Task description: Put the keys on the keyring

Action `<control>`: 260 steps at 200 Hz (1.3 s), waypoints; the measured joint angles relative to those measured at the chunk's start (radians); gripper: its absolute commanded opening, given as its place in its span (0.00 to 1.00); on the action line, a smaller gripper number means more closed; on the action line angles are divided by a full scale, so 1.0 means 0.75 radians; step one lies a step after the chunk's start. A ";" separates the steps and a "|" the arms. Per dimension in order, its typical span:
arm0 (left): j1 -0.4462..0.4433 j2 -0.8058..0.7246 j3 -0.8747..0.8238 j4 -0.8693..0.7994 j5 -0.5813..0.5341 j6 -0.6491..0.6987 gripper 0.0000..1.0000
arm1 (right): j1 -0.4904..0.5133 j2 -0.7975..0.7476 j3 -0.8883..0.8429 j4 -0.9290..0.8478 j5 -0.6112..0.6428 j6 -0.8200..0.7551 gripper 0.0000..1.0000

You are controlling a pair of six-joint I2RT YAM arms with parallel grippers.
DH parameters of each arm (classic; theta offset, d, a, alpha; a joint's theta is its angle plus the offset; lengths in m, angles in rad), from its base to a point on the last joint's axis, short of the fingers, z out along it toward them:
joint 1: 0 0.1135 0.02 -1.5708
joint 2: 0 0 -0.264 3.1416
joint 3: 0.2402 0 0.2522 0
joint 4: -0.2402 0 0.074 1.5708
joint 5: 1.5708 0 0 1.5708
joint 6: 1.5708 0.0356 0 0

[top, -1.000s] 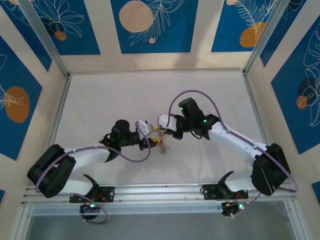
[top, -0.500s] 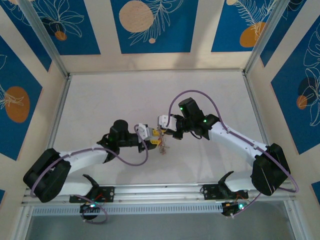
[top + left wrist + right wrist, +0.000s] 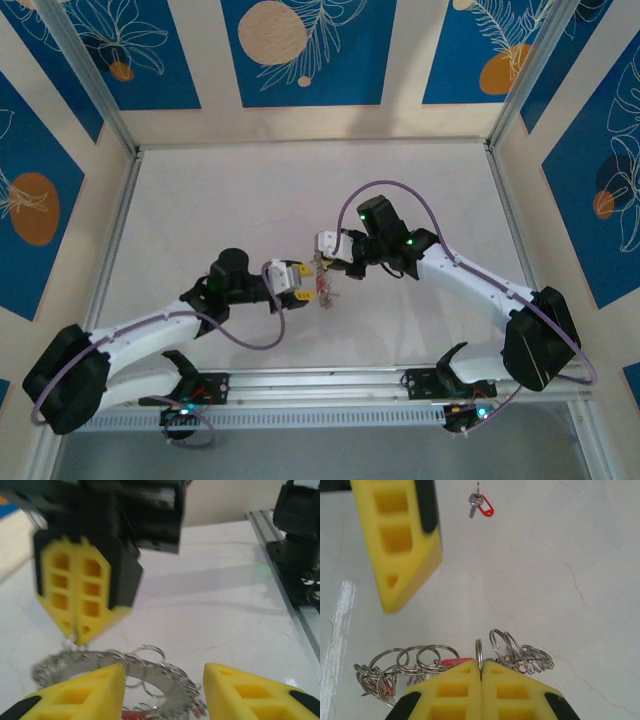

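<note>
Moved: left arm had swung back toward the near-left corner since the earlier frame; left gripper (image 3: 290, 278) now sat higher, just left of the keyring (image 3: 150, 672).
Right gripper: right gripper (image 3: 481, 672) was pinched shut on one wire loop (image 3: 479, 655) of the keyring, which hung from its tips.
Left gripper: jaws stood apart with nothing clamped; the keyring lay just beyond the tips.
Clearance: the keyring hung clear of the table (image 3: 220, 200).
Keys: one key (image 3: 480, 505) lay loose on the table, well apart from the keyring; another red head (image 3: 456, 662) showed among the loops, threaded or not unclear.
Step (judged): working at the held keyring with the left.
Method for the loose key: take it by the red head, leave the eye free, keep the right pinch still, and feed the eye onto an open loop end slowly.
</note>
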 measured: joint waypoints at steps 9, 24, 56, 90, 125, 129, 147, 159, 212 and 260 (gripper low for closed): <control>0.008 -0.014 0.004 -0.007 -0.015 0.003 0.46 | 0.000 -0.002 -0.005 0.006 -0.010 -0.006 0.00; 0.023 0.007 0.016 -0.015 -0.035 0.012 0.46 | 0.000 -0.008 -0.021 0.026 -0.028 -0.016 0.00; 0.031 0.128 0.044 -0.015 -0.042 0.011 0.44 | 0.003 -0.019 -0.034 0.046 -0.057 -0.032 0.00; 0.032 0.201 0.076 -0.004 -0.037 0.011 0.44 | 0.017 -0.020 -0.042 0.058 -0.067 -0.047 0.00; 0.032 0.227 0.086 0.017 -0.026 0.010 0.44 | 0.017 -0.020 -0.046 0.072 -0.071 -0.060 0.00; 0.032 0.229 0.087 0.018 -0.026 0.009 0.44 | 0.017 -0.020 -0.046 0.074 -0.071 -0.061 0.00; 0.032 0.247 0.092 0.031 -0.026 -0.001 0.45 | 0.017 -0.020 -0.052 0.084 -0.070 -0.066 0.00; 0.032 0.250 0.092 0.036 -0.028 -0.002 0.45 | 0.017 -0.020 -0.054 0.087 -0.070 -0.067 0.00; 0.032 0.251 0.096 0.046 -0.057 0.013 0.47 | 0.016 -0.026 -0.059 0.100 -0.070 -0.080 0.00; 0.031 0.257 0.097 0.084 -0.084 0.059 0.48 | 0.012 -0.040 -0.061 0.116 -0.065 -0.096 0.00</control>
